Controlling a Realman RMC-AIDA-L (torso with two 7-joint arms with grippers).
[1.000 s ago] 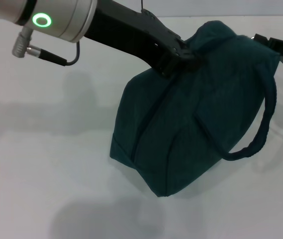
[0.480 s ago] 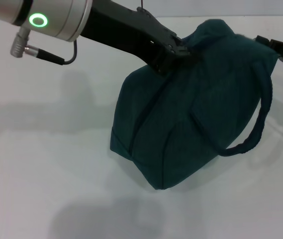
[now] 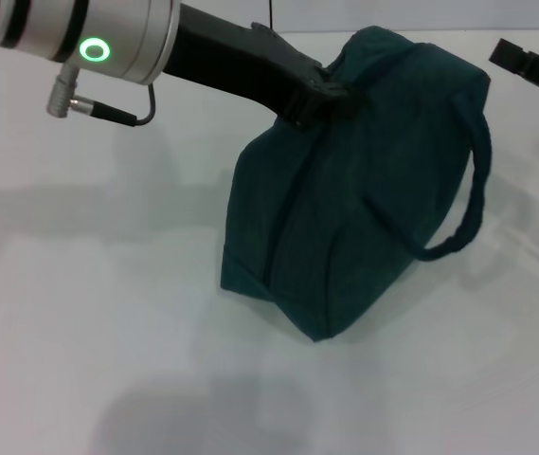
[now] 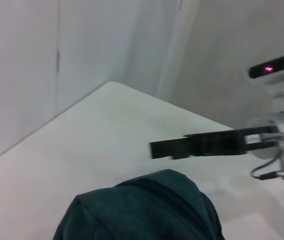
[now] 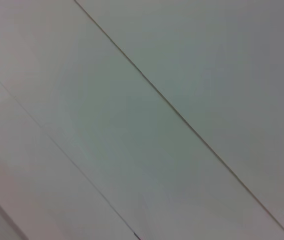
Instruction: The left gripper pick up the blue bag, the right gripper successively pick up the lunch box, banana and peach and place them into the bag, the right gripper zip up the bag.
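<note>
Blue bag point(image 3: 364, 180) sits at the centre of the head view, slumped on the white table point(image 3: 89, 313), its bottom corner resting on the surface toward 6 o'clock and its top pulled up toward 12 o'clock. The fabric looks dark teal, and a seam or closed zip line runs down its near face. A dark carry strap point(image 3: 468, 204) loops out from the bag's side toward 3 o'clock and hangs free above the table.

The left gripper point(image 3: 331, 95) reaches in from 10 o'clock on a black arm with a silver wrist cuff showing a green ring light, and its fingers are clamped together on the bag's upper edge, pinching a fold of cloth. In the left wrist view the bag point(image 4: 146, 207) fills the lower part of the picture, with the table behind it.

The right gripper point(image 3: 534, 71) shows at 2 o'clock, clear of the bag and not touching it; in the left wrist view it point(image 4: 154, 149) appears as a dark bar beyond the bag. Whether its fingers are apart or together cannot be told.
</note>
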